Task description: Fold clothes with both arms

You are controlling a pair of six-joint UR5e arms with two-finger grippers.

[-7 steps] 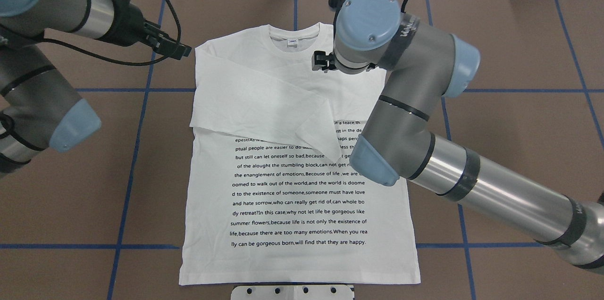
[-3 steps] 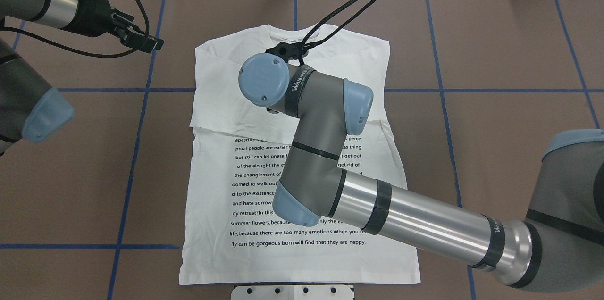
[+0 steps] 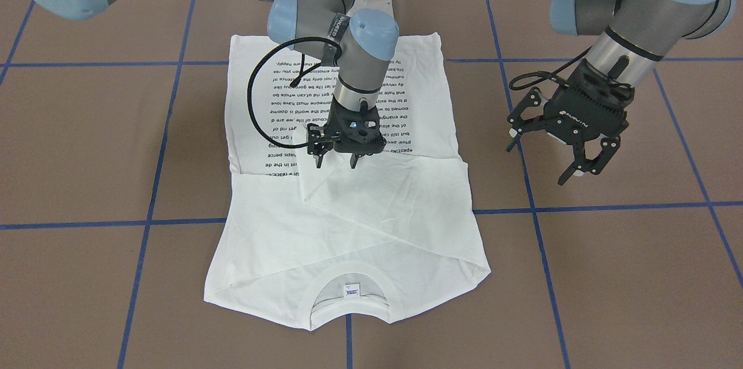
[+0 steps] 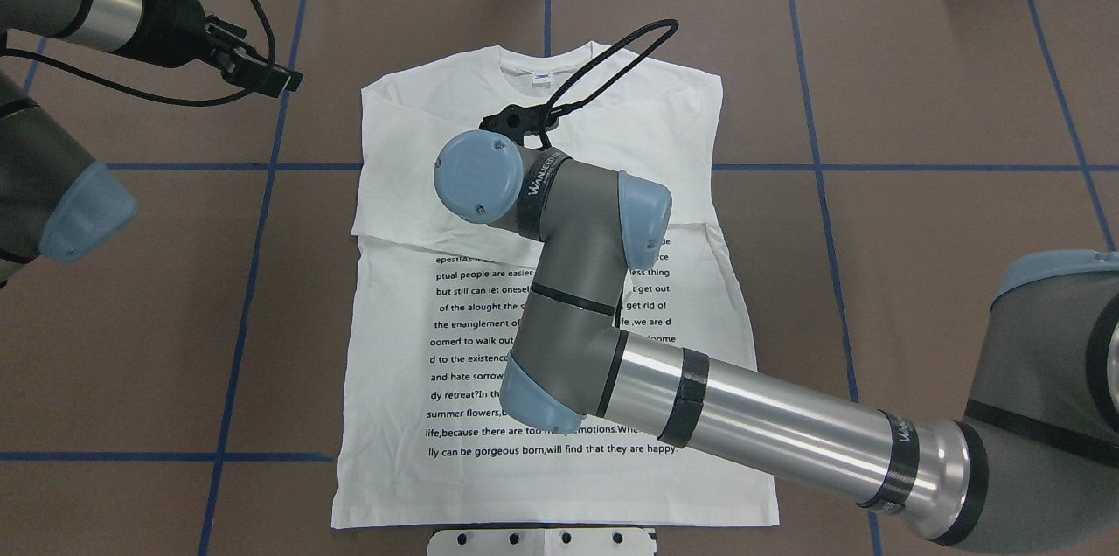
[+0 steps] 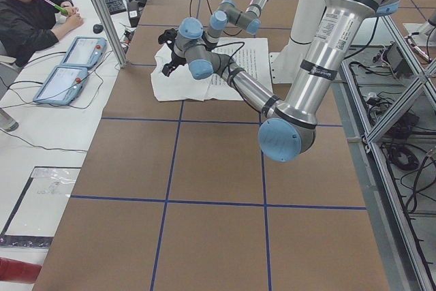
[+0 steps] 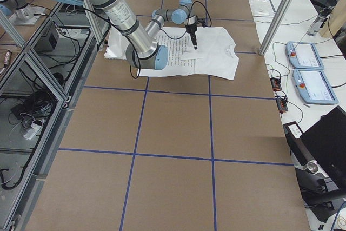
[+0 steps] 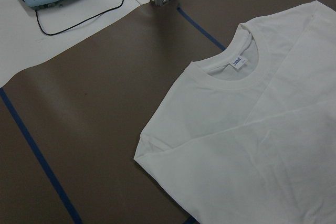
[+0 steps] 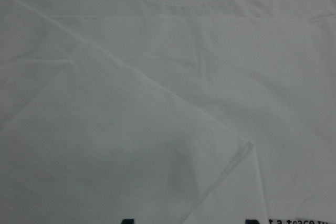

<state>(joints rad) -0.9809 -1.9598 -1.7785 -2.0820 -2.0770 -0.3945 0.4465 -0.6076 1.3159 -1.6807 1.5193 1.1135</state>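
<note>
The white long-sleeved T-shirt lies flat, printed text up, neck away from the robot. Both sleeves are folded across the chest. My right gripper hangs open just above the chest, over the edge of a folded sleeve, with nothing between its fingers. In the overhead view the right wrist hides it. The right wrist view shows white cloth, a folded sleeve edge, the neckband and a little printed text. My left gripper is open and empty, off the shirt over bare table, beside the shirt's shoulder. Its camera sees the neck label.
Brown table cover with blue tape lines surrounds the shirt. A white pedestal plate sits at the near edge by the hem. A seated person and two tablets are at a side table beyond the far edge.
My right arm swung from the shirt's right shoulder to the middle of the chest and came slightly nearer the robot. My left gripper drew back leftward, away from the shirt.
</note>
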